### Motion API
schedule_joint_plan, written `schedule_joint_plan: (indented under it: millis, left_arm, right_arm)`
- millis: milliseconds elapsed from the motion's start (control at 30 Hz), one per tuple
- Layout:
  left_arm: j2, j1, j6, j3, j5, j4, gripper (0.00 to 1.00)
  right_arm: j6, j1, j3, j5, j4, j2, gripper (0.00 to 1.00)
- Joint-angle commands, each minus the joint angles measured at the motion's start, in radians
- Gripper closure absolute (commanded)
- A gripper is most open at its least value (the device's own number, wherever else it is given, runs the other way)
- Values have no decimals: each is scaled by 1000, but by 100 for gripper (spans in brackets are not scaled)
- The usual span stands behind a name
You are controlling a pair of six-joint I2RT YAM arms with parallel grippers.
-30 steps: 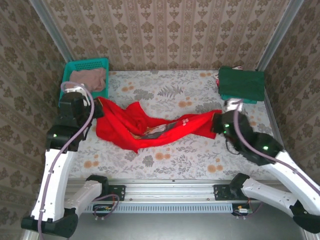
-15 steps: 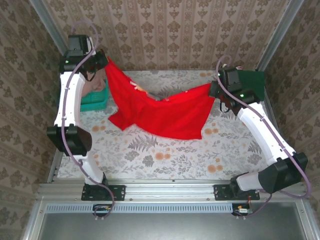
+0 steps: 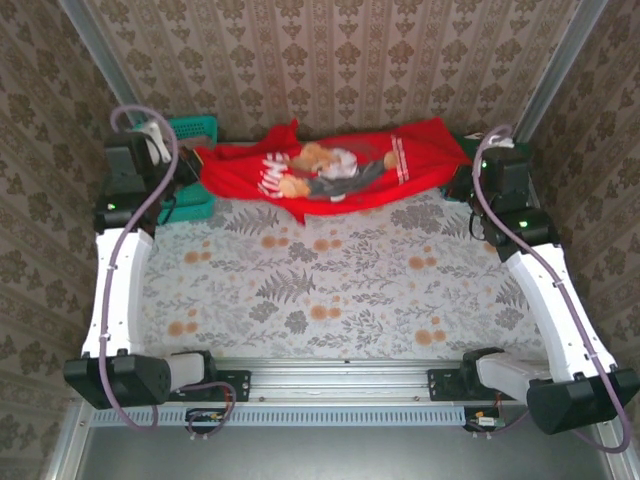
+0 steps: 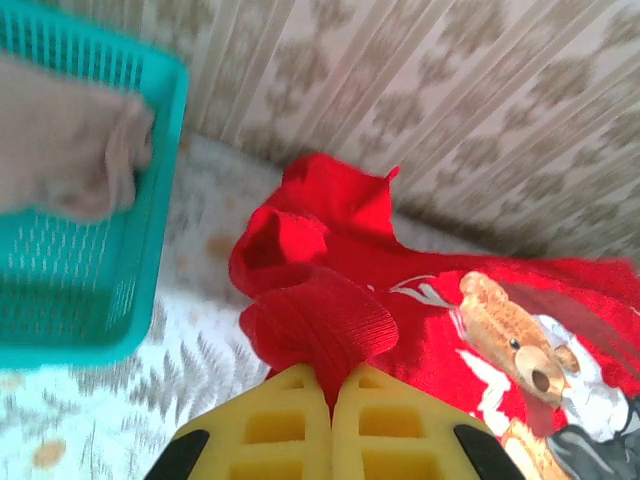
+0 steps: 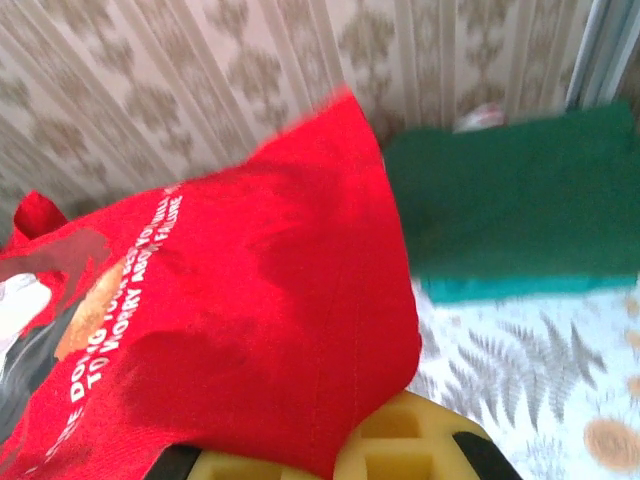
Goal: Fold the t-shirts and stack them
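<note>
Comparing with half a second ago, what is changed? (Obs. 1)

(Obs. 2) The red t-shirt [image 3: 335,170], then hung between the arms, is now stretched bear-print up over the far edge of the tabletop [image 3: 330,300]. Spreading is judged nearly done, folding not begun. The left end effector [image 4: 330,385] is clamped on a ribbed red edge, the right end effector [image 5: 335,445] on smooth knit, beside the dark green folded tees [image 5: 510,195].

- Red t-shirt [image 3: 330,170] stretched wide along the far edge of the desk [image 3: 330,300], teddy-bear print facing up.
- Left claw [image 3: 190,172] closed on the shirt's left end, just in front of the teal basket [image 3: 196,127].
- Right claw [image 3: 460,180] closed on the shirt's right end, near the far right corner.
- Both arms reach far out, one along each side of the desk.
- Can't tell whether the shirt's middle touches the desk.
</note>
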Motion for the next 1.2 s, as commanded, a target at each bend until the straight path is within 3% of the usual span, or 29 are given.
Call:
schedule_joint_plan:
  millis: [0,67,200,233,300,400,467,633,700,733,767,900,1000,1067,1167]
  left_arm:
    - [121,7,-47,-175,26,100,100]
    - [195,6,-44,-226,25,127,91]
    - [332,6,-15,-221,-10,104,51]
    - [339,7,-11,-218,-18,92,46]
    - [304,-4,3,-229,-48,68,33]
    - [148,-34,3,-298,-133,32,19]
    - [13,-71,-5,-379,-160,26,15]
    - [-212,-367,-109,-603,-298,-43,17]
    - [-222,-504,-190,-663,-354,-80,20]
    - [-218,-555,-228,-690,-377,-99,22]
    - [-212,-591,-250,-714,-382,-96,24]
    - [-152,-747,-325,-773,-401,-45,26]
    - [-97,-808,-344,-791,-409,-8,25]
    - [-52,-805,-340,-803,-415,27,27]
    - [8,-801,-326,-789,-452,36,48]
  right_arm:
    - [0,-26,-146,-34,10,60,100]
    - [9,-47,-215,-43,34,88,100]
    - [37,-69,-285,-31,22,159,100]
    - [38,-71,-296,-34,19,167,100]
    - [41,-71,-306,-25,9,169,100]
    - [43,-71,-316,-50,-1,159,81]
    - [47,-71,-320,-63,-10,147,77]
    - [54,-71,-350,-85,-10,120,77]
    - [67,-71,-349,-93,-59,116,73]
    - [78,-69,-353,-105,-69,107,63]
    - [85,-67,-359,-117,-67,96,60]
    - [112,-38,-383,-154,-63,52,59]
    - [150,55,-399,-137,-58,32,58]
    - [171,151,-415,-106,-36,35,52]
    - [222,259,-432,-91,-7,53,49]
